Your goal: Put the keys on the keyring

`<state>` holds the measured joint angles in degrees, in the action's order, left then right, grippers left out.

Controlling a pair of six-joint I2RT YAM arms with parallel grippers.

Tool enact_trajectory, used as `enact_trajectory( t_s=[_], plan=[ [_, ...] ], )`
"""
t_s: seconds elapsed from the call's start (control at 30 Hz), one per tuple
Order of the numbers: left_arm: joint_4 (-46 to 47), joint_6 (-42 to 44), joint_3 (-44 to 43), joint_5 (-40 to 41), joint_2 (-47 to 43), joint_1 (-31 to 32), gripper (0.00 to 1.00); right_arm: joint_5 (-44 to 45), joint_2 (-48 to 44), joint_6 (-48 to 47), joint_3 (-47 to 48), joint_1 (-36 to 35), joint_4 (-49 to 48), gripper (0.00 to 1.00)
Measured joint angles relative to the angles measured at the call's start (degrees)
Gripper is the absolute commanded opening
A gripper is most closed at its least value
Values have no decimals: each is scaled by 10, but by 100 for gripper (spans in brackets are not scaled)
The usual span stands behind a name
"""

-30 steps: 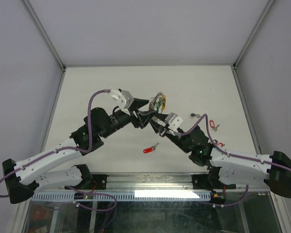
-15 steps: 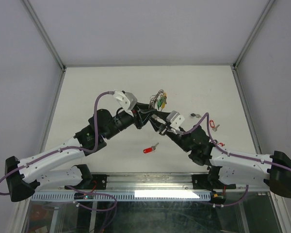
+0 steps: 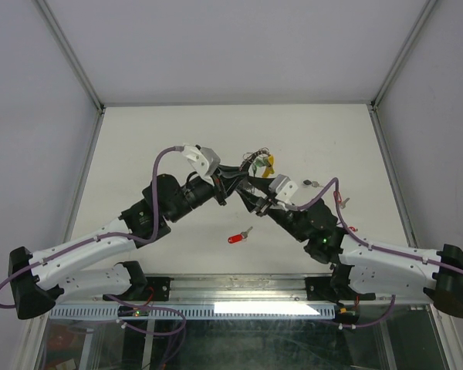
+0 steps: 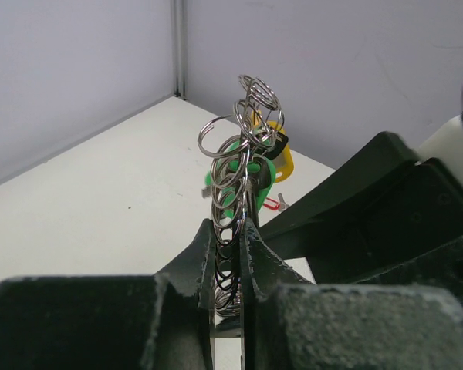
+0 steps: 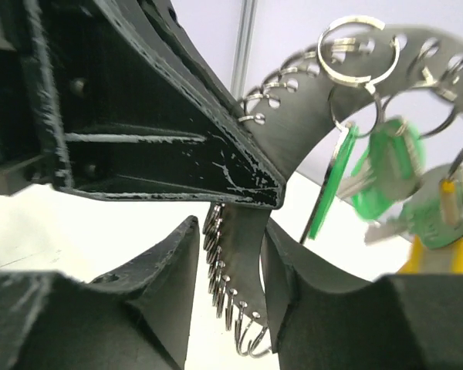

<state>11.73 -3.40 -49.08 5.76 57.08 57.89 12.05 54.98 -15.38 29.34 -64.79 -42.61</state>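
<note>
keyring (image 4: pixel 230 181) clamped in left pincer (image 4: pixel 230 228), seemingly upright

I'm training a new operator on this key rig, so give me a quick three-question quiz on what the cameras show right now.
1. True or false: the red-tagged key already hangs on the keyring.
2. Which gripper is clamped on the keyring? A) the left gripper only; B) the right gripper only; C) both.
3. Fill in: beside the green-tagged key on the keyring hangs a key with a ____ tag.

Key: 1. False; it lies on the table. 2. A. 3. Yellow.
</note>
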Motion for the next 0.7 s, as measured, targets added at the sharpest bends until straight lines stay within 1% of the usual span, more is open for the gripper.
enact_trajectory(
  t_s=[0.07, 0.27, 0.3, 0.4, 0.53, 0.7],
  plan=[
    [-3, 3, 0, 3, 0, 3, 0, -10, -22, 10, 0, 0, 25, 46],
    [-33, 27, 0, 42, -1, 2, 0, -37, -131, 39, -2, -3, 93, 45],
    [-38, 30, 0, 48, -1, 1, 0, -40, -144, 41, -2, -3, 101, 38],
    [-50, 41, -1, 60, -1, 1, 0, -51, -173, 50, -8, -3, 114, 37],
    [-68, 51, -3, 63, -1, 1, 0, -61, -174, 47, -15, -3, 115, 39],
    [-76, 58, -4, 63, -1, 2, 0, -59, -132, 27, -15, -3, 96, 38]
  ],
)
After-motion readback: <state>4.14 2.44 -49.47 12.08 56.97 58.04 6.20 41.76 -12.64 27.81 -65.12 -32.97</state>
